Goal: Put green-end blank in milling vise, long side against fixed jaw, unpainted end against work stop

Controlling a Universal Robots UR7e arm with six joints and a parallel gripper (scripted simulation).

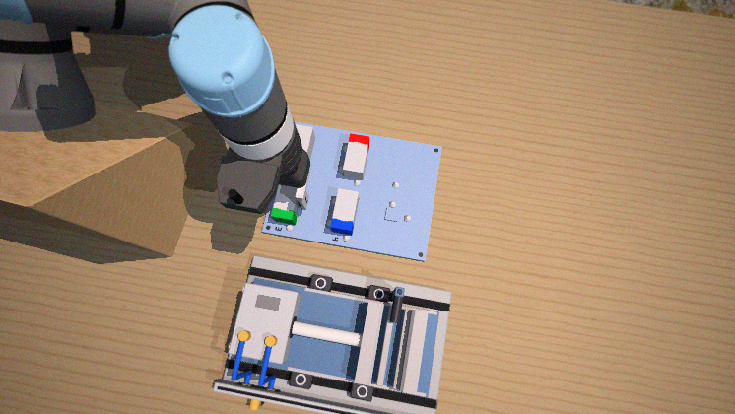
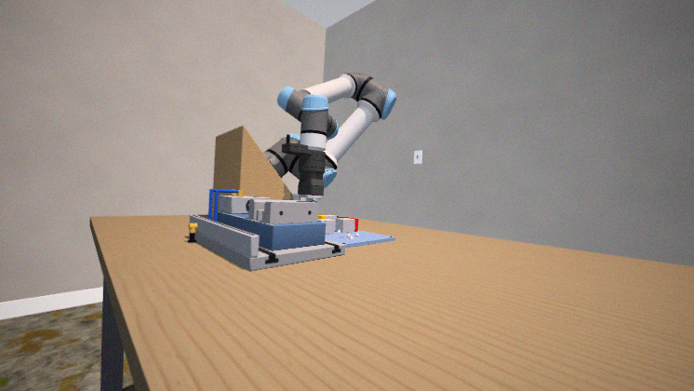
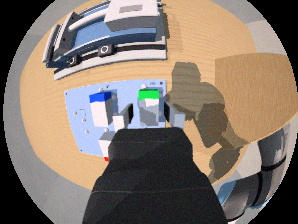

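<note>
The blank with the green end (image 1: 283,214) (image 3: 150,95) lies at the plate's front left corner. The light blue plate (image 1: 406,170) (image 3: 79,106) (image 2: 373,238) lies on the table. My gripper (image 1: 289,202) (image 3: 148,108) is open and low over the blank, one finger on each long side of its white body, not closed on it. In the exterior view the fingertips are hidden behind the vise (image 2: 272,228). The vise (image 1: 339,334) (image 3: 113,26) stands in front of the plate. Its work stop (image 1: 397,306) is a short dark rod near the fixed jaw (image 1: 419,339).
A blank with a red end (image 1: 356,154) and a blank with a blue end (image 1: 343,209) (image 3: 100,106) lie on the plate to the right. Another blank (image 1: 306,136) is mostly hidden under my arm. A wooden wedge block (image 1: 102,179) (image 2: 240,160) stands to the left.
</note>
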